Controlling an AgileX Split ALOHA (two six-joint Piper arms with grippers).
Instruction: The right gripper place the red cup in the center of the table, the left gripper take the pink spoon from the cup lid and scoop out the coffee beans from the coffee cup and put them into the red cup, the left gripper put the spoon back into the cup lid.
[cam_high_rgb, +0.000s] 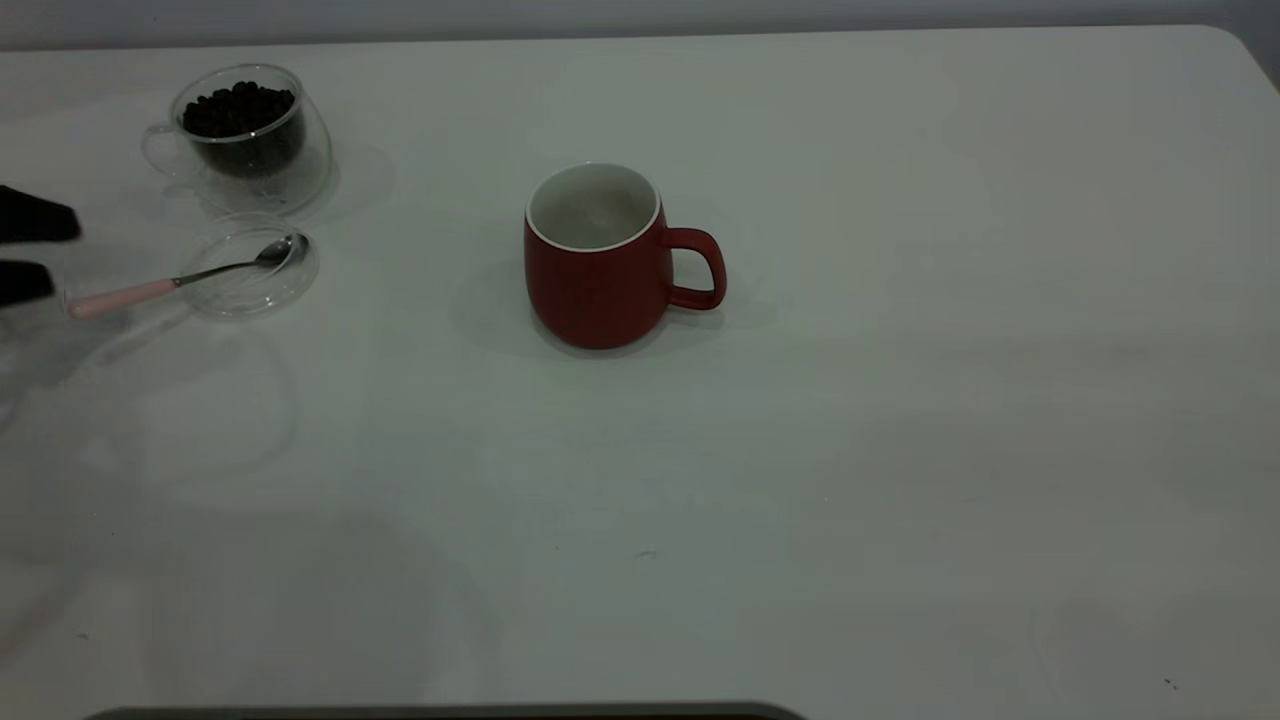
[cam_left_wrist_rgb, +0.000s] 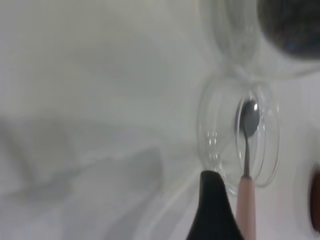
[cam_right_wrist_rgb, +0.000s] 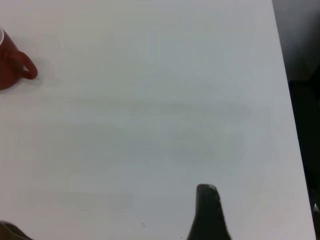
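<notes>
The red cup (cam_high_rgb: 600, 270) stands upright in the middle of the table (cam_high_rgb: 900, 450), handle to the right; its inside looks white and empty. It also shows far off in the right wrist view (cam_right_wrist_rgb: 10, 67). The coffee cup (cam_high_rgb: 245, 135) with coffee beans (cam_high_rgb: 240, 108) stands at the far left. In front of it lies the cup lid (cam_high_rgb: 250, 285), with the pink spoon (cam_high_rgb: 150, 290) resting bowl-in-lid, handle pointing left. My left gripper (cam_high_rgb: 40, 250) is open at the left edge, just by the handle's end. One of its fingers (cam_left_wrist_rgb: 212, 205) lies right beside the pink handle (cam_left_wrist_rgb: 246, 210). My right gripper (cam_right_wrist_rgb: 105, 207) is open and empty over bare table.
The table's right edge (cam_right_wrist_rgb: 290, 100) runs close to my right gripper, with dark floor beyond it. The table's rounded far corner (cam_high_rgb: 1235, 40) is at the upper right. A few tiny dark specks lie near the front edge.
</notes>
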